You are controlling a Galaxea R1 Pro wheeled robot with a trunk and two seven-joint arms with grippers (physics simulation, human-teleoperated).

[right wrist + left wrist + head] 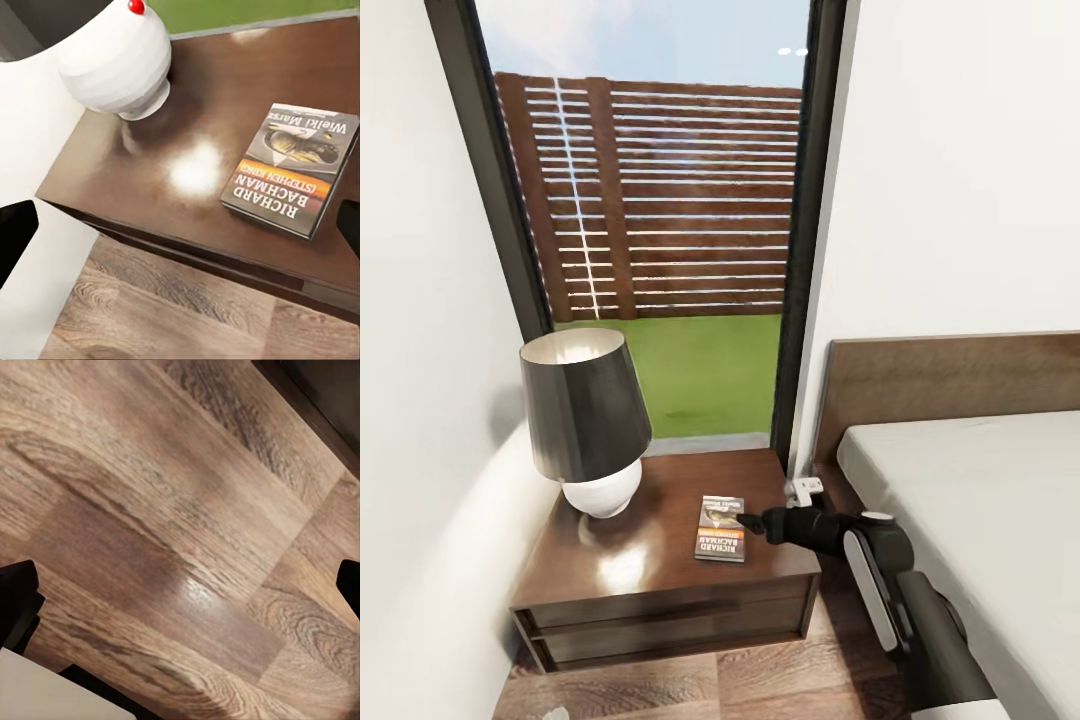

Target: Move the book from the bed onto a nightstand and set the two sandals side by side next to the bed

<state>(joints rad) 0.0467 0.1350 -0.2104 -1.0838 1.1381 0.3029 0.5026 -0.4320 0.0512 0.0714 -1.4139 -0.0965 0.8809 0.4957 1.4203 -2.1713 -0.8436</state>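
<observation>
Since the book (pixel 721 528) lies flat on the nightstand (pixel 660 560) near its front edge toward the bed-side corner, apart from the lamp (pixel 585 425), draw your right gripper (pixel 750 522) straight back and slightly up; its jaws stand spread, empty, so avoid nudging the cover. Your left gripper (pixel 180 577) hangs spread over bare floor (pixel 150 510). The cover reads "RICHARD BACHMAN (STEPHEN KING)"; the sandals remain to be done.
</observation>
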